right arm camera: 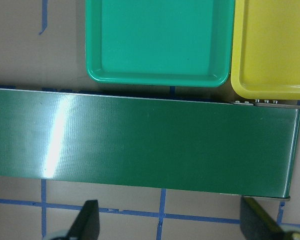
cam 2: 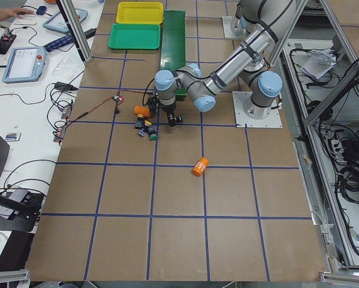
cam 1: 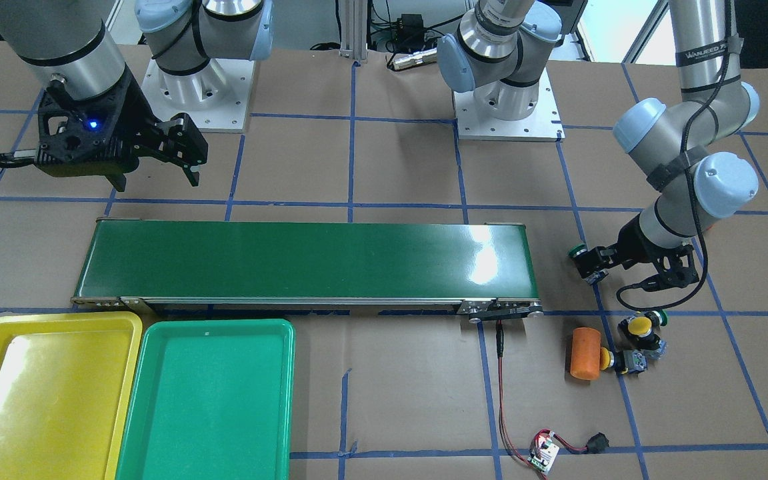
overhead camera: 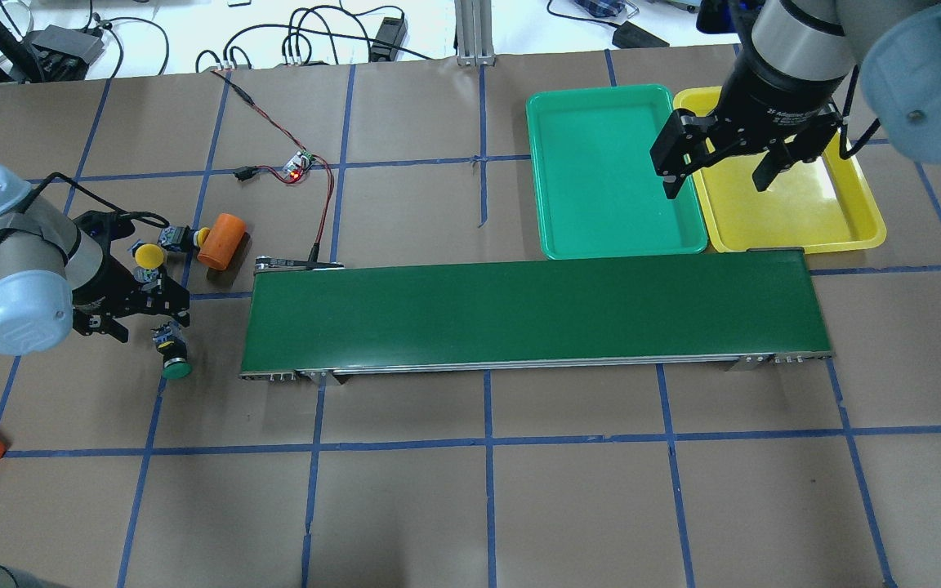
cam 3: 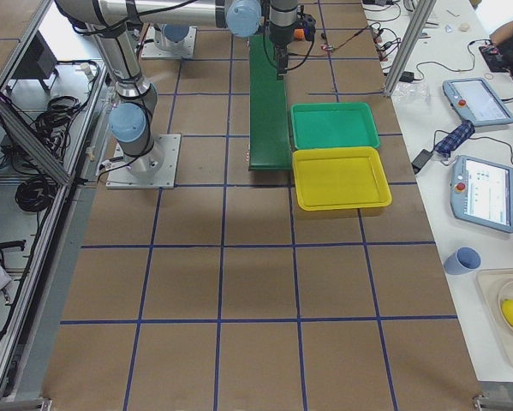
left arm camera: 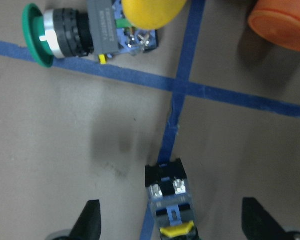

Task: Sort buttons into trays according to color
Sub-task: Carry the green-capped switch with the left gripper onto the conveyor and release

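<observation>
Two trays, green tray [overhead camera: 601,163] and yellow tray [overhead camera: 813,212], sat empty far down the tabletop [overhead camera: 568,490]. The left end effector [left arm camera: 170,202] hung spread astride a lying button [overhead camera: 176,367], seemingly green-capped; closing off-centre could spin it loose.

Glossy plastic trays [cam 1: 217,400], matt paper tabletop [cam 1: 411,400]

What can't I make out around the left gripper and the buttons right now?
Left wrist view: the cap of the button between the open left gripper's fingers is cut off by the bottom edge.
Left wrist view: the yellow cap and orange cylinder are cut off by the top edge.
Front view: a green button is mostly hidden behind that yellow cap.
Both side views: the buttons are too small to tell apart.
</observation>
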Robot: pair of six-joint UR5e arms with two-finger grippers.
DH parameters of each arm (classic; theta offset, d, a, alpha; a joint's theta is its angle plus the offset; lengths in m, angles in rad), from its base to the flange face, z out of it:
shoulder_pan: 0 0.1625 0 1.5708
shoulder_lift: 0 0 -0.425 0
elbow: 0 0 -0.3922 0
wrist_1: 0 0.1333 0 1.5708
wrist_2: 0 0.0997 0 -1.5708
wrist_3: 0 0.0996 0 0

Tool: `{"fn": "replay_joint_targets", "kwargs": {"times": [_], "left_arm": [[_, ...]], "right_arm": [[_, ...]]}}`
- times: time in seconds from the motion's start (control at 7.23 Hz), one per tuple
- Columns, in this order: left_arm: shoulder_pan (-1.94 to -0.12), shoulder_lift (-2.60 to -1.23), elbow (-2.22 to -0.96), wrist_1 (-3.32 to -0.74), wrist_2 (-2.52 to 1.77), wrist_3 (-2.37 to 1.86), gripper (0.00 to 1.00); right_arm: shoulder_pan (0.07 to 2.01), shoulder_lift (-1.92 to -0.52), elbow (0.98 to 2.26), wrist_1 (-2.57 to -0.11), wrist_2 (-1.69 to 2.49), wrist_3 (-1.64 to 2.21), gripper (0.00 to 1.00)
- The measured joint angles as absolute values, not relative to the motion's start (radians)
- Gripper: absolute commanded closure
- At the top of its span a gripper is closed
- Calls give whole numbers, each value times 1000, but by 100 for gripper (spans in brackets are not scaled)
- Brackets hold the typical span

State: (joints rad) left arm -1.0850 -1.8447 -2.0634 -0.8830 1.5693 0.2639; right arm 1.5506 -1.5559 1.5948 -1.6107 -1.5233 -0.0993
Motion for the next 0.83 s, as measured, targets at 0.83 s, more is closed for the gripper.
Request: {"fn": "replay_joint_targets", "kwargs": {"times": [0.83], "left_arm": [[-1097,-1826,-2071,-885,1564,273,100]], "right_arm": [[1551,-1557,1596,-1610,-1523,-100,0]]}}
